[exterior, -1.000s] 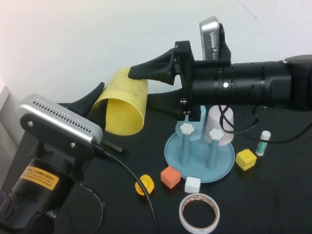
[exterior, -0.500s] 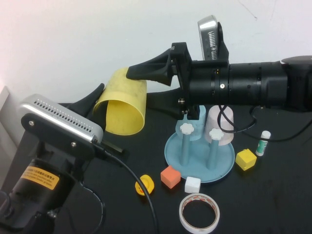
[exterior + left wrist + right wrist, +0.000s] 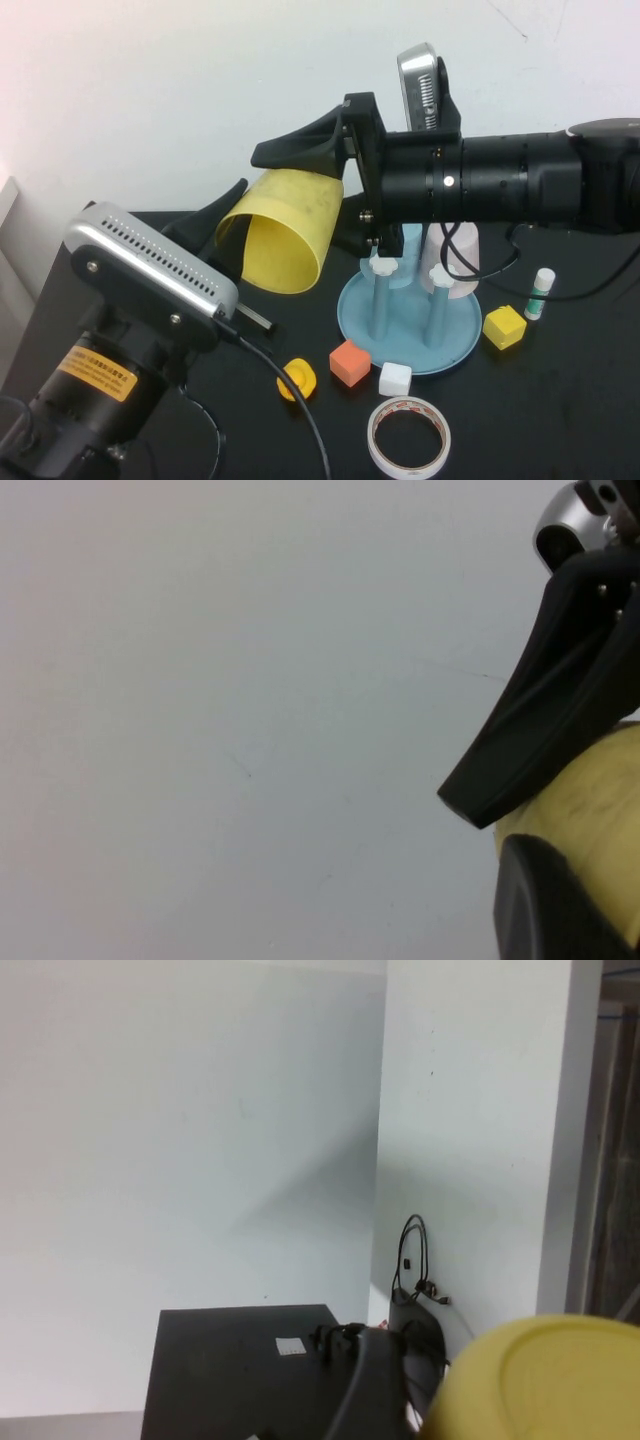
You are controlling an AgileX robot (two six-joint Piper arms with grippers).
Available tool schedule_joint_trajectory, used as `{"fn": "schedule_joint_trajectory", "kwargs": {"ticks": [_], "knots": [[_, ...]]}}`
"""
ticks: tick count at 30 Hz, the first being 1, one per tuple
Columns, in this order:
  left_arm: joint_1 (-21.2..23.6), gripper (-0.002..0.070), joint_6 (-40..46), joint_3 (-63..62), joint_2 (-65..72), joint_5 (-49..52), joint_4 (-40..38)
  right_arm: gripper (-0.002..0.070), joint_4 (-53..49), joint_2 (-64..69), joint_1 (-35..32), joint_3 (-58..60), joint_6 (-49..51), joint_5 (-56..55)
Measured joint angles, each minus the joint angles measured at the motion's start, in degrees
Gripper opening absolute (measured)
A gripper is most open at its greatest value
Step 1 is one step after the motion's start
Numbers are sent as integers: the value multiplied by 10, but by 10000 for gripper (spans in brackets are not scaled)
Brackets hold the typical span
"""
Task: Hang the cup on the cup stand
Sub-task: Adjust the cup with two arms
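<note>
Yellow plastic is catching the eye first: the cup (image 3: 283,232) is hanging in the air on its side, its open mouth facing the camera and tipped downward, well above the black tabletop (image 3: 560,400). The left gripper (image 3: 232,215) is reaching up from the lower left, and its jaws are pinched shut on the cup's rim, one dark finger lying outside the wall; the left wrist view is showing that finger against the yellow side. The right gripper (image 3: 300,185) is coming in level from the right, its jaws standing wide around the closed end of the cup: the upper finger (image 3: 300,148) is lying over the top of the cup, while the lower one is mostly hidden behind it, so I cannot tell whether they are actually pressing on it. In the right wrist view the cup's flat yellow base (image 3: 540,1380) is sitting right between those jaws.

Below the right jaws and just to their wrist side, the cup stand (image 3: 410,322) is resting on the tabletop, its blue pegs topped with white knobs, and a pale pink cup (image 3: 455,250) is sitting upside down on a rear peg. Nearer the camera than the stand are lying an orange block (image 3: 350,362), a white block (image 3: 395,379), a yellow block (image 3: 504,326), a tape roll (image 3: 409,437), and a small yellow cap (image 3: 297,379). A glue stick (image 3: 541,292) is standing beyond the yellow block.
</note>
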Motion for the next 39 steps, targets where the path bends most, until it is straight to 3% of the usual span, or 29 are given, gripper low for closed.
{"fn": "schedule_joint_trajectory", "kwargs": {"ticks": [10, 31, 39], "knots": [[0, 11, 53, 0, 0, -3, -15, 564, -1, 0, 0, 0, 11, 11], [0, 11, 54, 0, 0, -4, -30, 564, -1, 0, 0, 0, 0, 10], [-1, 10, 62, 0, 0, -4, -43, 605, -1, 0, 0, 0, -12, 15]]}}
